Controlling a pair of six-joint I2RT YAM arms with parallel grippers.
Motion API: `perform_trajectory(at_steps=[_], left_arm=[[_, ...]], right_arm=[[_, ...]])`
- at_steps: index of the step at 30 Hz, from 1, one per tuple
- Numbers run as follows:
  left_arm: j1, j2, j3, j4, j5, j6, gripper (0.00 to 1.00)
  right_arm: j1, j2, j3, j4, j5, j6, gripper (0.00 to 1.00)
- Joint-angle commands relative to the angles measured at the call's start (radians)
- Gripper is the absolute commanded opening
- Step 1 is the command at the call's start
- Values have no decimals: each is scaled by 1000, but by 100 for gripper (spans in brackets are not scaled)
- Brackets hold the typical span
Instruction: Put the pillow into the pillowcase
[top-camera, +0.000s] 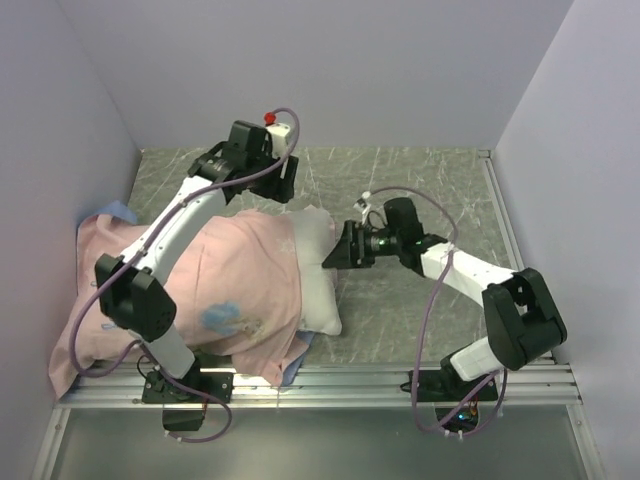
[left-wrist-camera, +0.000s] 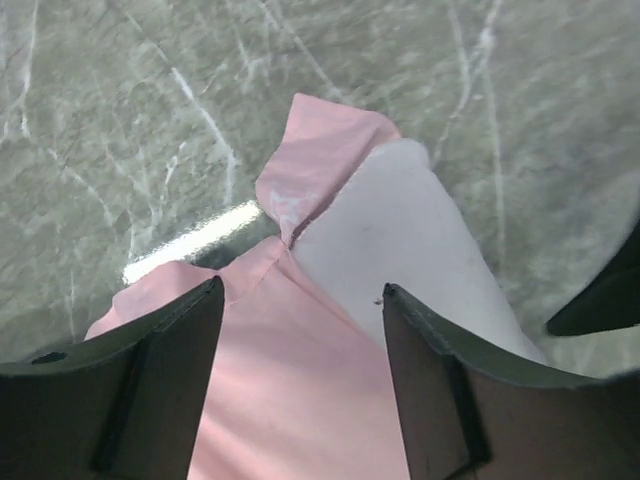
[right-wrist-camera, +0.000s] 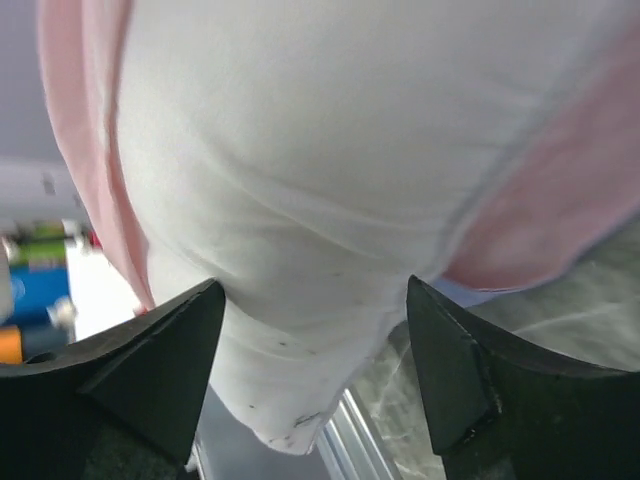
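**While one end pokes out, pull the case over it**

When you look from above, the pillowcase (top-camera: 235, 285) lies pink side up on the left of the table (top-camera: 430, 180). Most of the pillow (top-camera: 318, 280) is inside it, and only the right end shows white. The left gripper (top-camera: 288, 190) is at the far corner of that end. The right gripper (top-camera: 332, 252) is just beside its right side. I think the job is nearly done, and only this last bit of pillow needs covering.

From the left wrist, the left gripper (left-wrist-camera: 300, 290) is open and holds nothing. Under it, the pink edge of the pillowcase (left-wrist-camera: 300, 400) sticks out beside the white corner of the pillow (left-wrist-camera: 400, 230). A good move would be to come down on that pink edge, pinch only the cloth, and pull it to the right.

From the right wrist, the right gripper (right-wrist-camera: 315, 290) is open too. The fat white pillow (right-wrist-camera: 300, 150) is right in front of it, with pink cloth on both sides. It could push the pillow in gently or grab the near pink edge. If it pinches pillow and cloth together, the cloth will likely not slide.
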Motion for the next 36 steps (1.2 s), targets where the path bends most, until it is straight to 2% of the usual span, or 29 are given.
perform_trajectory(at_steps=[1, 9, 13, 15, 16, 17, 18, 19, 20, 23, 26, 30, 32, 36], left_arm=[[-66, 77, 89, -56, -192, -55, 69], [-87, 75, -36, -76, -244, -99, 64], [-87, 66, -94, -108, -292, -106, 53], [-83, 66, -98, -111, -312, -106, 48], [-77, 71, -88, -114, -301, -106, 39], [-74, 84, -55, -119, -290, -109, 31], [-74, 91, -35, -122, -258, -127, 22], [-71, 94, -18, -113, -229, -136, 7], [-73, 85, 6, -96, -189, -148, 1], [-96, 42, 11, 55, -2, -201, 0], [-192, 41, 33, 175, 119, -253, 0], [-313, 77, 39, 290, 239, -375, 0], [-335, 86, 12, 390, 271, -452, 0], [-355, 129, 31, 484, 297, -563, 0]], right_arm=[[-76, -4, 74, -54, 70, 57, 80], [-60, 206, 134, 102, 11, 267, 81], [-3, 294, 146, 208, -37, 333, 81], [26, 309, 130, 304, -75, 385, 76], [52, 320, 125, 326, -84, 395, 72], [63, 320, 122, 340, -91, 399, 62], [71, 318, 111, 349, -92, 390, 57], [82, 314, 106, 351, -88, 387, 52], [83, 314, 102, 356, -88, 384, 40], [83, 321, 116, 354, -118, 384, 21], [82, 332, 146, 362, -127, 396, 12], [82, 344, 181, 432, -137, 477, 9], [82, 343, 188, 476, -137, 520, 8], [71, 332, 180, 537, -137, 571, 8]])
